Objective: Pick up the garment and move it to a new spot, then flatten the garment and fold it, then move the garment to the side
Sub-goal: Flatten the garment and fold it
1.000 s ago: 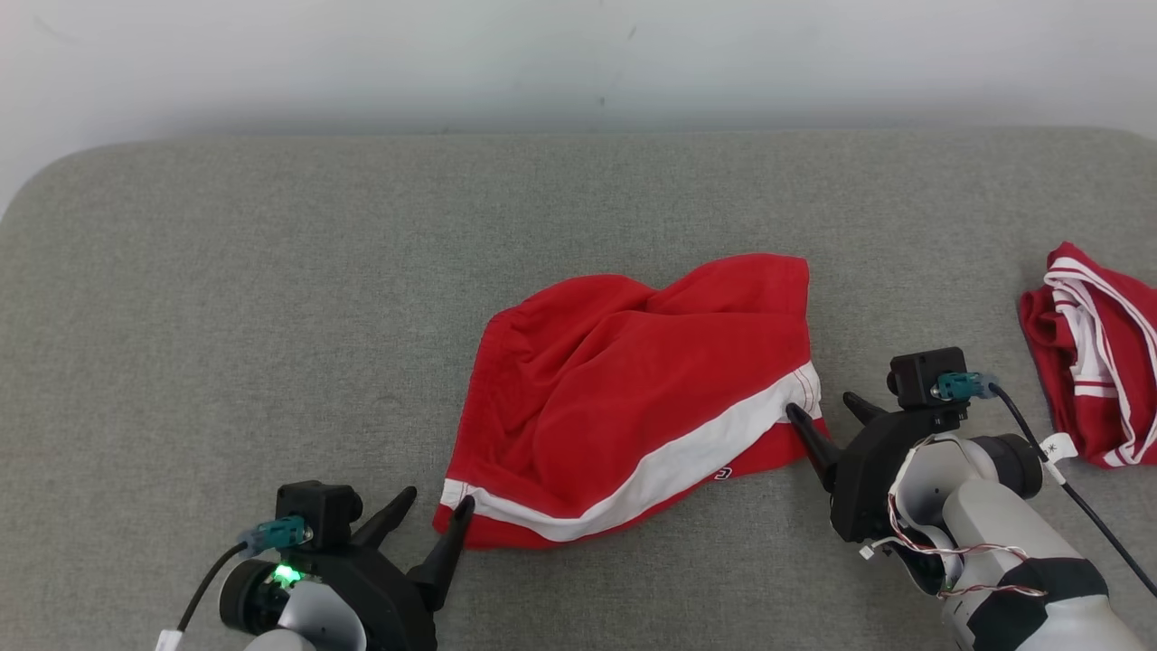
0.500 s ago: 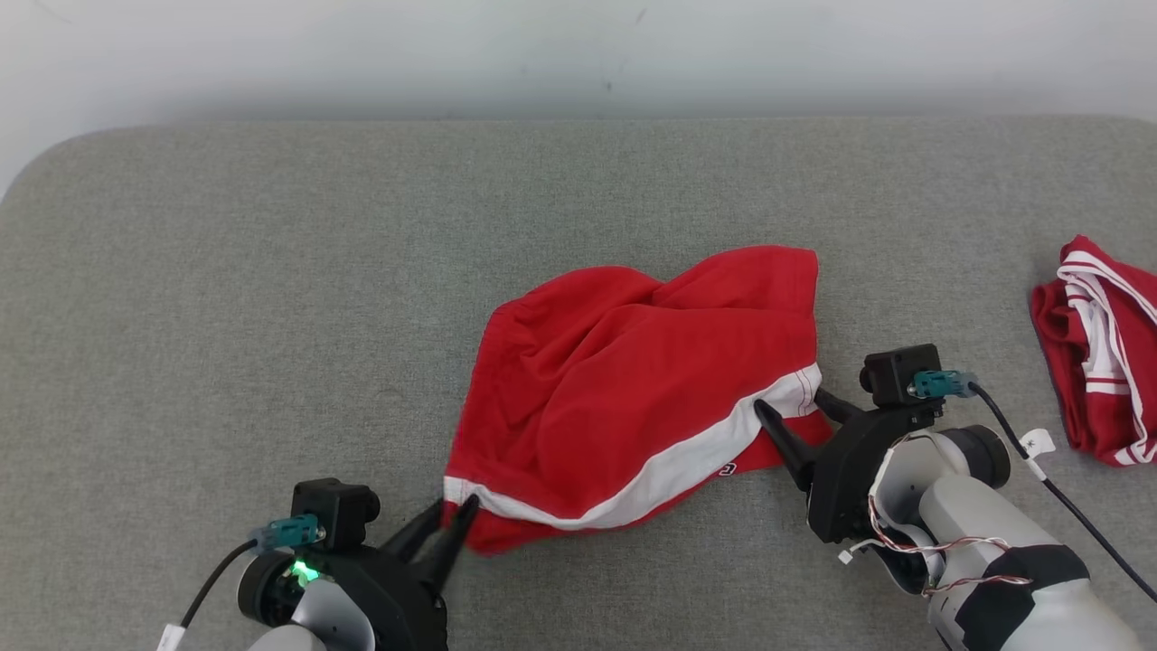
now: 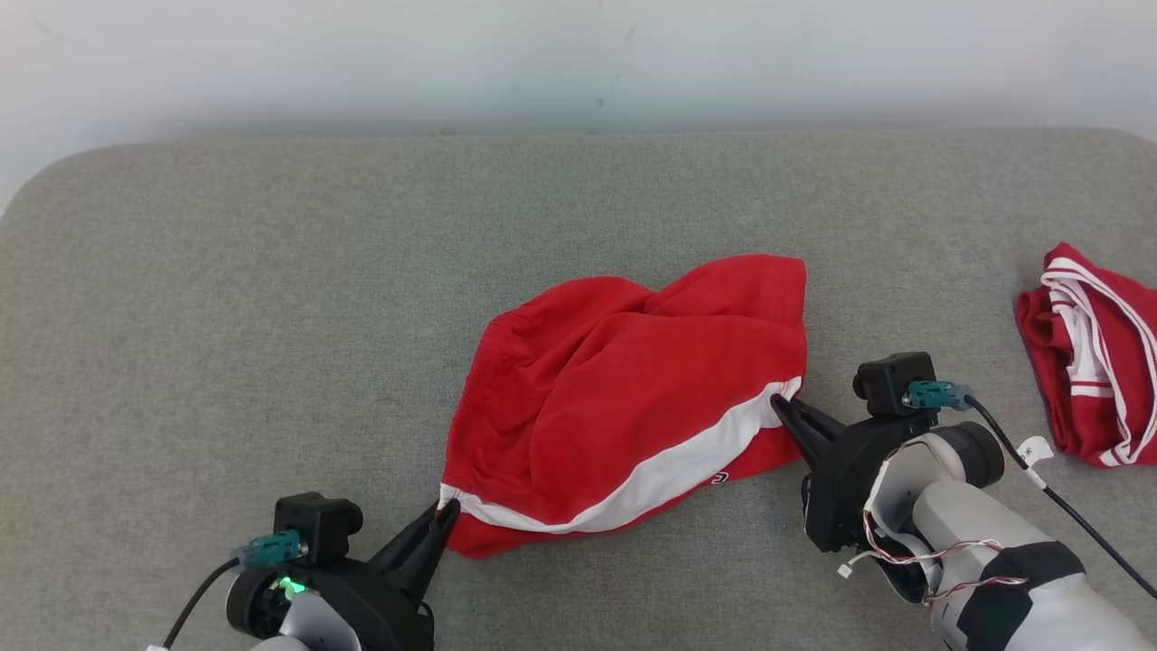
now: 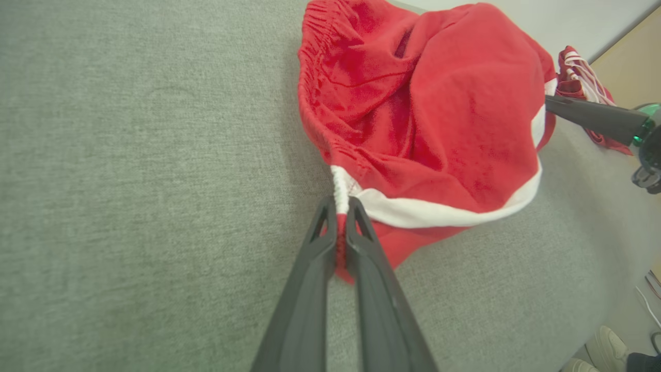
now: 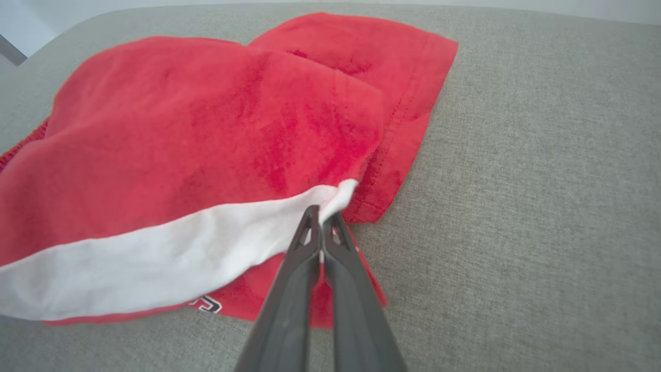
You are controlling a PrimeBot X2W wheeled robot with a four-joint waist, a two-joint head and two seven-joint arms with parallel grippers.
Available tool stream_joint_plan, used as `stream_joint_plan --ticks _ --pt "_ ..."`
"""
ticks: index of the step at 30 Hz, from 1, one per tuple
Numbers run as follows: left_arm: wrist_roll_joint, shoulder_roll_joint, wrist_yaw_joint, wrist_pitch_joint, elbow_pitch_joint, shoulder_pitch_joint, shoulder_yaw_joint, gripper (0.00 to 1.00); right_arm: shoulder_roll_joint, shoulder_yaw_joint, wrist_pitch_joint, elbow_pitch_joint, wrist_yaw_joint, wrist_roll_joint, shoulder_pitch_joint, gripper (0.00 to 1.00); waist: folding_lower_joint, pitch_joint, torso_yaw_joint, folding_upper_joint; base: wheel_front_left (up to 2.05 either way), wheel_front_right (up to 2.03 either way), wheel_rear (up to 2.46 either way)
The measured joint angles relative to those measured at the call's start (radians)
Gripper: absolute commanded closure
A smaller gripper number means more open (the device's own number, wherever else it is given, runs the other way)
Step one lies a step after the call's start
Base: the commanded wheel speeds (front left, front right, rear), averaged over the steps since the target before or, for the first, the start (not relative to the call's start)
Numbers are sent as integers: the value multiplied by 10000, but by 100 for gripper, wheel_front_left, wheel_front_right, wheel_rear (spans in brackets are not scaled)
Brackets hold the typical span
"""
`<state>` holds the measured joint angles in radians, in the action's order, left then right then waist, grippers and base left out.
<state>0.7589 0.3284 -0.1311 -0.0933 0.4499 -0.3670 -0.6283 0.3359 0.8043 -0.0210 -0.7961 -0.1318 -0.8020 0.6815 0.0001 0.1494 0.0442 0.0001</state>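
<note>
The garment [image 3: 624, 407] is a pair of red shorts with a white side stripe, lying rumpled in the middle of the grey padded table [image 3: 271, 316]. My left gripper [image 3: 443, 515] is shut on its near left corner, where the white stripe meets the waistband [image 4: 339, 192]. My right gripper [image 3: 779, 404] is shut on its right edge at the other end of the white stripe [image 5: 330, 204]. In the left wrist view the garment [image 4: 423, 119] bulges upward, and the right gripper's dark finger [image 4: 594, 116] comes in from the right.
A second red and white garment [image 3: 1094, 353] lies bunched at the table's right edge. A pale wall [image 3: 578, 54] runs behind the table. Bare grey cloth stretches to the left and behind the shorts. A shoe [image 4: 609, 343] shows on the floor in the left wrist view.
Both grippers went from open to shut on the shorts: the left on the near left corner, the right on the right edge, whose cloth is now pulled in and bunched.
</note>
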Motion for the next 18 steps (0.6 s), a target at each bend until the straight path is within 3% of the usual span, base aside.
stream_joint_plan --ticks 11,18 --pt "1616 4 0 -600 -846 -285 439 100 608 -274 -1124 823 0 -1244 420 100 -2 -431 -168 -1 0 0 0" --pt "3060 182 2 75 -1616 -1381 972 100 660 -1011 -723 1292 0 -2119 1615 100 -2 -212 -459 -1 0 0 0"
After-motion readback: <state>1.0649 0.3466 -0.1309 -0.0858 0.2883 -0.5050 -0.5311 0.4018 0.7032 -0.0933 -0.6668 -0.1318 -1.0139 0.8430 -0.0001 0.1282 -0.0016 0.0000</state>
